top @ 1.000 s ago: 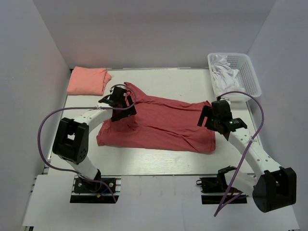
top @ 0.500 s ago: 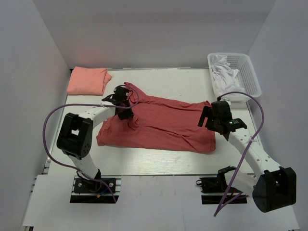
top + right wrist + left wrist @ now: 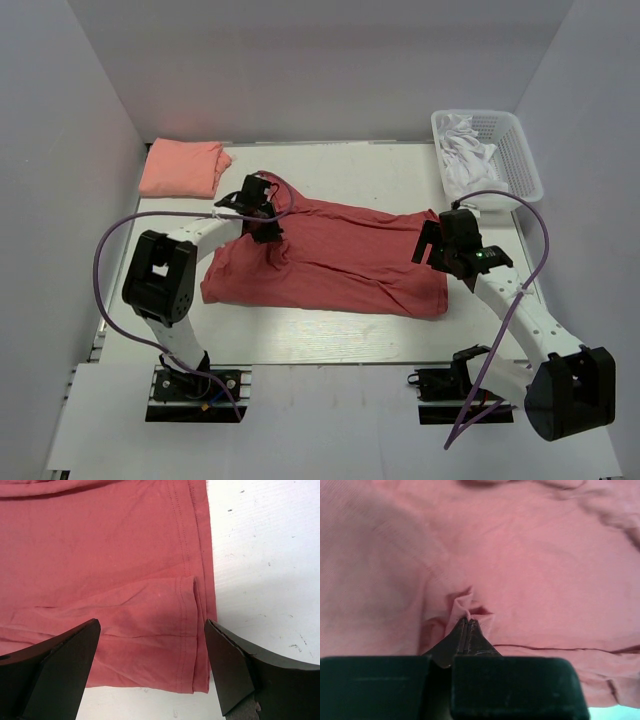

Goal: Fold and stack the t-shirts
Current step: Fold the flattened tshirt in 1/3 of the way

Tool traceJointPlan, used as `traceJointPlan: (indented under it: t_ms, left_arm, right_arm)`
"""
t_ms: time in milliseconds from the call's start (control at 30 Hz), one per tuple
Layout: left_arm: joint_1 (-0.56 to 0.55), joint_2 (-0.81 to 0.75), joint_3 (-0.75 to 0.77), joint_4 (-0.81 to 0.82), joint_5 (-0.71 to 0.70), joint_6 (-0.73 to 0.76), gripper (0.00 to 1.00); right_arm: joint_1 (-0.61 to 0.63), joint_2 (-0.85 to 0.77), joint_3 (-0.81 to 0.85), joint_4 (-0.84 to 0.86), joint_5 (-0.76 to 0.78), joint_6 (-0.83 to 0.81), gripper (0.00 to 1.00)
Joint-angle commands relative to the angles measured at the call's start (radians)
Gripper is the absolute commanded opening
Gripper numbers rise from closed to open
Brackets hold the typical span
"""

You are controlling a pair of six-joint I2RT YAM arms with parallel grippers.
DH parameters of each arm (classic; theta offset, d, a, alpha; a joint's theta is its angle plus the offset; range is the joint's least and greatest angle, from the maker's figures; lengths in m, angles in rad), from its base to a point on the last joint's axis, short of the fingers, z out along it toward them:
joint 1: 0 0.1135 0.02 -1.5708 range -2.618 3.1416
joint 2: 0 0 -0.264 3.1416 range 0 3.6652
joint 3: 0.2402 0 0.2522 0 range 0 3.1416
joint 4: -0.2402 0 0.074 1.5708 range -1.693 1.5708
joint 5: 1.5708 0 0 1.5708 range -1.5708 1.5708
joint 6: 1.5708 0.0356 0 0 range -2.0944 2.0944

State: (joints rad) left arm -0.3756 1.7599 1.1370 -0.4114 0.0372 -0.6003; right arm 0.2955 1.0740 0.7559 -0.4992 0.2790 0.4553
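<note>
The brick-red t-shirt (image 3: 330,262) lies spread across the middle of the table, partly folded. The salmon-pink t-shirt (image 3: 183,168) rests folded at the back left corner. My left gripper (image 3: 262,222) is down on the red shirt's upper left part, shut on a small pinch of its cloth; in the left wrist view the fingertips (image 3: 466,621) meet with a pleat of the shirt (image 3: 530,570) caught between them. My right gripper (image 3: 151,630) hangs open above the shirt's right hem corner (image 3: 192,630), its fingers on either side, apart from the cloth.
A white basket (image 3: 520,150) with white cloth (image 3: 462,152) in it stands at the back right. Purple cables loop from both arms. White walls close in the table on three sides. Bare table (image 3: 265,565) lies right of the hem.
My left gripper has slid slightly to the right over the shirt's upper left and gone from open to shut, pinching cloth. The right arm has stayed still.
</note>
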Motion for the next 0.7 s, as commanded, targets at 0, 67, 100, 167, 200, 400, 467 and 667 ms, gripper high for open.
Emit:
traceJointPlan:
  t_ms: [0,67,100,167,200,400,467,667]
  left_arm:
    - [-0.005,-0.004,0.056,0.039,0.036,0.002,0.0]
    - [-0.014,-0.004,0.056,0.054,0.047,0.002,0.0]
    - [-0.014,-0.004,0.056,0.074,0.047,0.002,0.0]
    - [-0.035,-0.014,0.046,0.097,0.069,0.002,0.0]
    - [-0.036,-0.014,0.037,0.106,0.069,0.011,0.0]
    - [-0.085,0.045,0.089,0.066,0.027,0.031,0.0]
    - [-0.095,0.09,0.101,0.056,0.027,0.04,0.0]
    - [-0.128,0.171,0.152,0.005,-0.026,0.04,0.0]
  right_arm:
    - [-0.004,0.0,-0.006,0.016,0.02,-0.009,0.9]
    - [-0.002,0.001,-0.009,0.019,0.023,-0.012,0.9]
    - [-0.004,0.0,-0.009,0.019,0.019,-0.012,0.9]
    - [-0.005,0.001,-0.012,0.024,0.02,-0.012,0.9]
    - [-0.002,0.001,-0.013,0.025,0.02,-0.015,0.9]
    - [-0.002,0.014,-0.024,0.041,0.011,-0.017,0.9]
    - [-0.002,0.023,-0.024,0.041,0.011,-0.015,0.9]
    - [-0.004,0.024,-0.024,0.037,0.015,-0.017,0.9]
